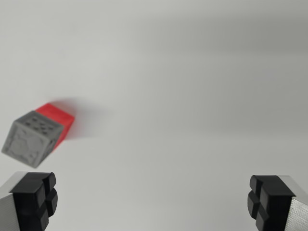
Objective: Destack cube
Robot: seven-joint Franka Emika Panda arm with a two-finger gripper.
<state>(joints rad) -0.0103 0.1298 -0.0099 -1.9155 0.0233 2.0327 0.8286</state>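
A grey cube (31,138) with a patterned face sits stacked on a red cube (58,117) at the wrist view's left, on a plain white surface (183,96). Only part of the red cube shows behind and to the right of the grey one. My gripper (151,199) is open, with its black fingertips (36,197) wide apart at the bottom corners of the view. Nothing lies between them. The stack stands just above the left finger and well to the left of the gap's middle.
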